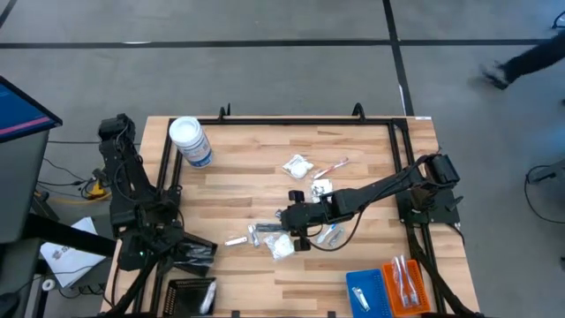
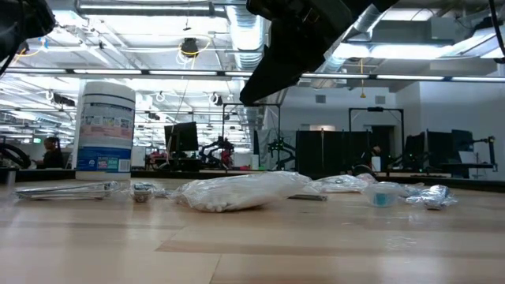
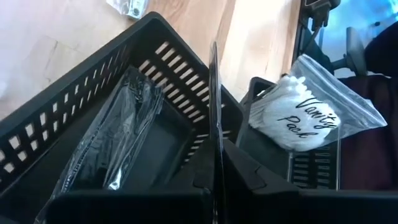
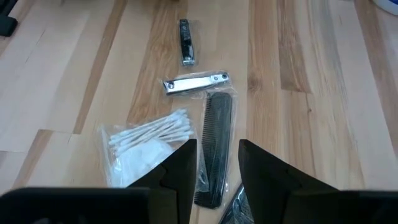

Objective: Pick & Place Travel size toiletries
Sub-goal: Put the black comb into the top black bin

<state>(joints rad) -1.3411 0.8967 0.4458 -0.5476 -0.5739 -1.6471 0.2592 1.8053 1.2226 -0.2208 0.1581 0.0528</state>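
Clearly, "Vanity Pack" is handwritten on the bagged pouch (image 3: 303, 115).

From my station I count two arms, the left arm (image 1: 132, 190) at the frame's left edge and the right arm (image 1: 380, 190) reaching in from the right. One white-lidded jar (image 1: 190, 141) stands at upper left of the table. At the bottom edge I see three trays: one black (image 1: 190, 296), one blue (image 1: 364, 291), one orange (image 1: 404, 284). The right wrist camera gives me two nail clippers, the silver one (image 4: 196, 83) and a darker one (image 4: 186, 42), one black comb (image 4: 216, 146) and one bag of cotton swabs (image 4: 146, 146). The left wrist camera shows one bag lettered "Vanity Pack" (image 3: 305, 115).
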